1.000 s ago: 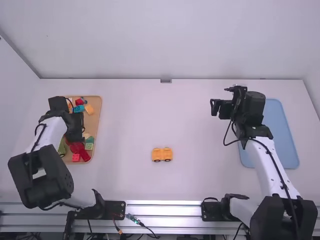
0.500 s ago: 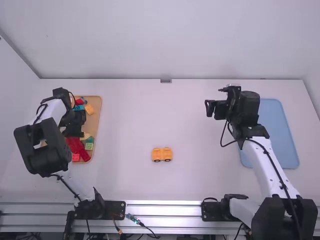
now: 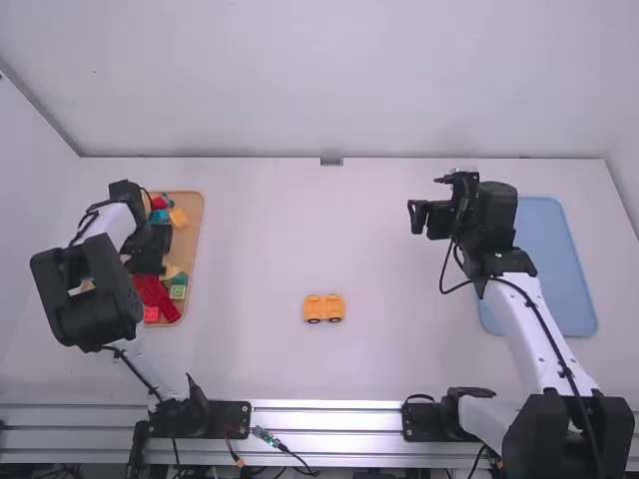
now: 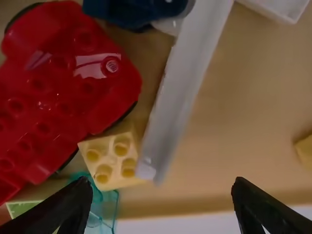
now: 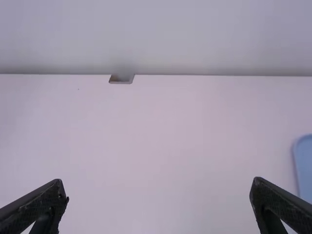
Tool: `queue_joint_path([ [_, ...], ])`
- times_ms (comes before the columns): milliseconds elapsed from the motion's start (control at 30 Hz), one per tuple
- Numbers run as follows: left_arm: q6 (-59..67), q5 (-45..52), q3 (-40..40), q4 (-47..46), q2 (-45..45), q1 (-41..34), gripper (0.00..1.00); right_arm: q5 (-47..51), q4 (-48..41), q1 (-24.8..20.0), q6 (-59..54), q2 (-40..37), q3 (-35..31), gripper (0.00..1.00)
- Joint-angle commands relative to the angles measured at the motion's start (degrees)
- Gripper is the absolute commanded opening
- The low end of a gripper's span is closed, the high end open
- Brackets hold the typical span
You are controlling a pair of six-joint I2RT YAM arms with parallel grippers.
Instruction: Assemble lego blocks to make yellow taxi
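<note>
Two grippers, both with nothing grasped. The left gripper (image 3: 150, 253) is over the tan tray (image 3: 194, 232), its two fingers parted; the right gripper (image 3: 426, 218) hangs over the table (image 3: 250, 230), its two fingers also well apart.

Between the left fingers' tips and beyond, its wrist view gives one cream block (image 4: 112, 161) with four studs, touching one large red piece (image 4: 63, 87) that runs out of sight at the edge. Near the cream block lie one see-through turquoise block (image 4: 102, 207) and one pale green block (image 4: 28, 207), each partly covered by a finger. Farther off come one dark blue piece (image 4: 131, 10) and one white piece (image 4: 290, 9), both cut off, plus one yellow piece (image 4: 305, 150), only a corner of it showing. One long pale strip (image 4: 183, 83) crosses there; I cannot tell what it is. The arm hides part of the tray, so its full block count cannot be told.

One yellow-orange car build (image 3: 323, 308), two dark wheels visible, sits on the table between the arms. One blue tray (image 3: 547, 261) lies beside the right arm, partly behind it.
</note>
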Motion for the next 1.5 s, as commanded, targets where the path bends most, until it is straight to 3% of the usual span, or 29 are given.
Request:
queue_joint_path([
  [0, 1.1, -0.3, -1.4, -0.1, 0.4, 0.3, 0.76, 0.0, 0.1, 0.1, -0.2, -0.4, 0.9, 0.99],
  [467, 1.1, -1.9, -5.9, 4.7, 0.4, 0.5, 0.77, 0.0, -0.1, 0.2, -0.2, -0.4, 0.9, 0.99],
  [1067, 0.8, -2.1, -11.3, 12.5, 0.4, 0.3, 0.70, 0.0, -0.3, 0.2, -0.2, -0.4, 0.9, 0.99],
  [1300, 1.4, -2.3, -11.4, 12.9, 0.4, 0.3, 0.53, 0.0, -0.3, 0.2, -0.1, -0.4, 0.9, 0.99],
  [1467, 1.4, -1.7, -11.4, 13.2, 0.4, 0.3, 0.49, 0.0, -0.2, 0.2, 0.0, -0.4, 0.9, 0.99],
])
